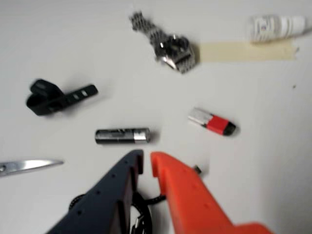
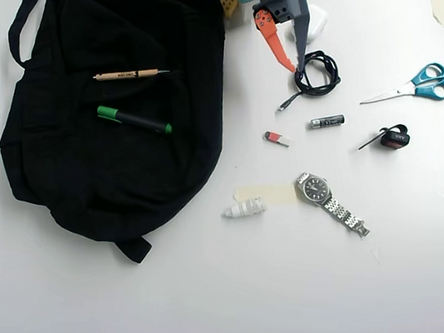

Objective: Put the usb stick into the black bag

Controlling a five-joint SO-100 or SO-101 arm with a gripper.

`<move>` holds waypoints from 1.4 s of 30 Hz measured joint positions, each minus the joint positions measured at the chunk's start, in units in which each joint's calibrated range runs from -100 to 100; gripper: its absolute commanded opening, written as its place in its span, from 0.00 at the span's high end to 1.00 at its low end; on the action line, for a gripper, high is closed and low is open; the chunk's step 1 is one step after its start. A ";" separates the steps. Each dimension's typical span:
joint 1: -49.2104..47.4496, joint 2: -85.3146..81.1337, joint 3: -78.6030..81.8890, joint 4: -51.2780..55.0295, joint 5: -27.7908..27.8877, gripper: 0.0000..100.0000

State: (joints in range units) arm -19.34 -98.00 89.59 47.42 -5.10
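The usb stick (image 1: 213, 122), red at one end and white at the other, lies flat on the white table, right of and beyond my gripper (image 1: 146, 165) in the wrist view. In the overhead view the usb stick (image 2: 277, 138) lies between the black bag (image 2: 120, 168) and a black-and-silver tube (image 2: 326, 122). My gripper (image 2: 296, 69), one finger orange and one dark, hangs above the table behind the stick, its fingertips nearly together and holding nothing. The bag fills the left of the overhead view, with a pencil (image 2: 130, 74) and a green-capped marker (image 2: 133, 120) on it.
A coiled black cable (image 2: 315, 75) lies under the gripper. Scissors (image 2: 415, 89), a small black strap piece (image 2: 393, 137), a metal watch (image 2: 330, 202), a white bottle (image 2: 244, 208) and a tape strip (image 2: 265, 194) lie around the stick. The tube also shows in the wrist view (image 1: 122, 136).
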 measured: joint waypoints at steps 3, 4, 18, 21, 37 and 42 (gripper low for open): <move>0.00 0.00 -2.73 2.56 0.15 0.98; 0.00 0.00 -3.67 3.75 0.15 0.98; 0.00 33.78 -28.84 9.71 0.10 0.98; -0.07 43.70 -35.41 9.80 -0.15 0.98; -10.42 64.05 -50.60 5.88 11.38 0.98; -12.48 64.05 -46.16 1.96 17.48 0.98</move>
State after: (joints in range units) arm -31.82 -33.94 43.43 49.38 12.38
